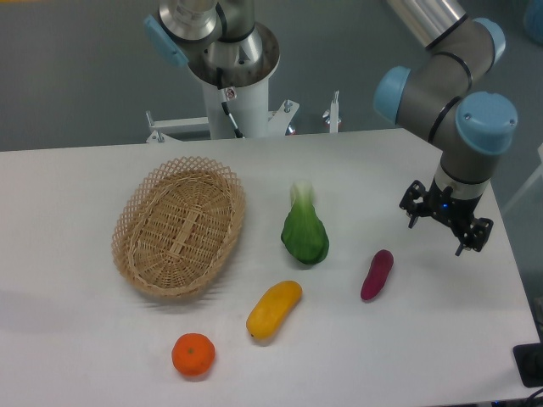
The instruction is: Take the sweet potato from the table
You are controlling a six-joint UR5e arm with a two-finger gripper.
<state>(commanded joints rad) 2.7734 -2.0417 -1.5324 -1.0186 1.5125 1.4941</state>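
table point(76, 339): big white top, everything sat on it
basket point(179, 225): oval wicker one, left side
gripper point(446, 224): hung over the right edge, fingers spread, holding nothing
bok choy point(305, 233): middle
mango point(274, 309): just below that
sweet potato point(377, 275): purple, lay down-left of the gripper, not touching
orange point(193, 354): front

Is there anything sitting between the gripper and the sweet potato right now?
Nothing visible. The gripper hangs above the table, up and to the right of the sweet potato in the picture, with only bare tabletop between them. The green vegetable and yellow fruit lie off to the other side.
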